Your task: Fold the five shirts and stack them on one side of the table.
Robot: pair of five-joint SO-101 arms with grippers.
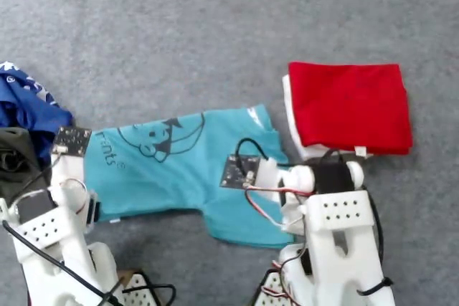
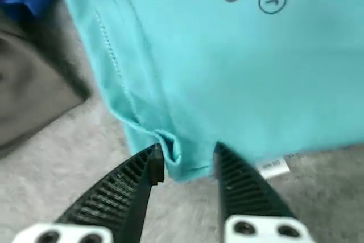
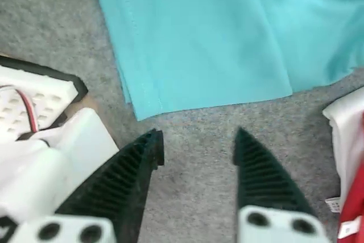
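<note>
We count two done: the red shirt (image 1: 351,105) folded atop the white shirt (image 1: 294,134) at right. The teal shirt (image 1: 179,163) lies flat at centre (folded in half lengthwise); the blue shirt (image 1: 25,105) and dark shirt (image 1: 14,155) wait at left. The left gripper (image 2: 186,160) gapes astride the teal hem; the right gripper (image 3: 198,143) is spread, empty.

The left arm (image 1: 50,216) is standing at the lower left of the high view and is leaning forward from its base. Its wrist is pointing mostly downward. The left claw (image 2: 186,160) is pointing downward, and its two black ribbed fingers (image 2: 136,180) are standing a little apart. The right arm (image 1: 341,223) is standing at the lower right, with its wrist turning sideways toward the other arm. The right claw (image 3: 198,140) is hanging low, its jaws gaping wide.
</note>
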